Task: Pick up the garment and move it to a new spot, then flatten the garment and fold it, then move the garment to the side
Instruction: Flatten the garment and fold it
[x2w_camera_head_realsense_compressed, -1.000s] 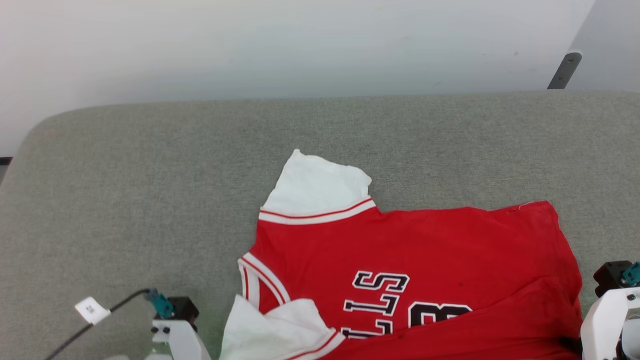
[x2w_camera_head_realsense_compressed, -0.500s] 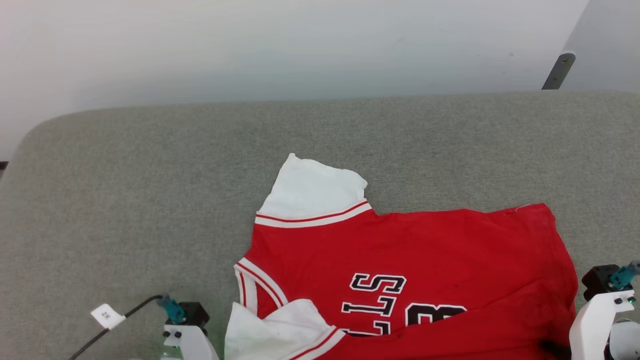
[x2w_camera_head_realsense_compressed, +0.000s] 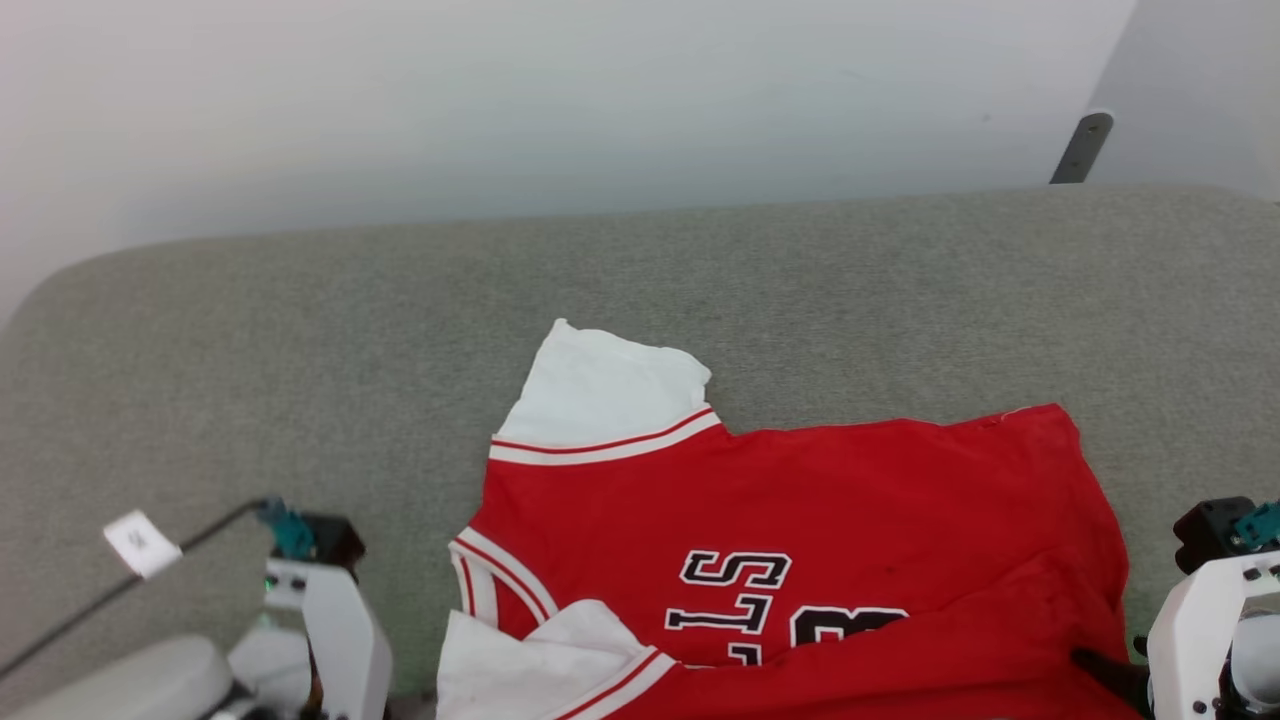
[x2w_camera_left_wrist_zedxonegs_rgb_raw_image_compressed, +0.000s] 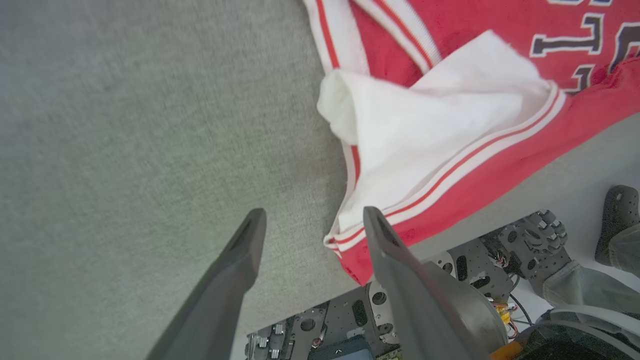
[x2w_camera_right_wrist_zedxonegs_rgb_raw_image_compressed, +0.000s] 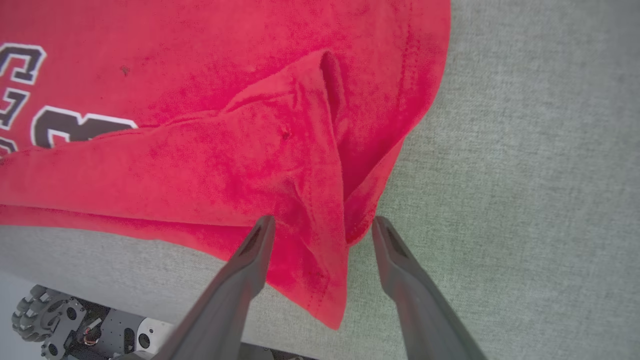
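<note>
The shirt (x2w_camera_head_realsense_compressed: 800, 500) lies front-up at the near edge of the grey fabric-covered counter (x2w_camera_head_realsense_compressed: 300, 330), its near side folded over and one white sleeve (x2w_camera_left_wrist_zedxonegs_rgb_raw_image_compressed: 425, 125) bunched. Light and limp, it will likely sag when lifted, so the striped trim (x2w_camera_left_wrist_zedxonegs_rgb_raw_image_compressed: 480, 155) and the hemmed red corner (x2w_camera_right_wrist_zedxonegs_rgb_raw_image_compressed: 320, 270) seem the best holds. The left gripper (x2w_camera_left_wrist_zedxonegs_rgb_raw_image_compressed: 312, 225) and right gripper (x2w_camera_right_wrist_zedxonegs_rgb_raw_image_compressed: 322, 225) both have jaws apart and empty, the right pair over that corner.
</note>
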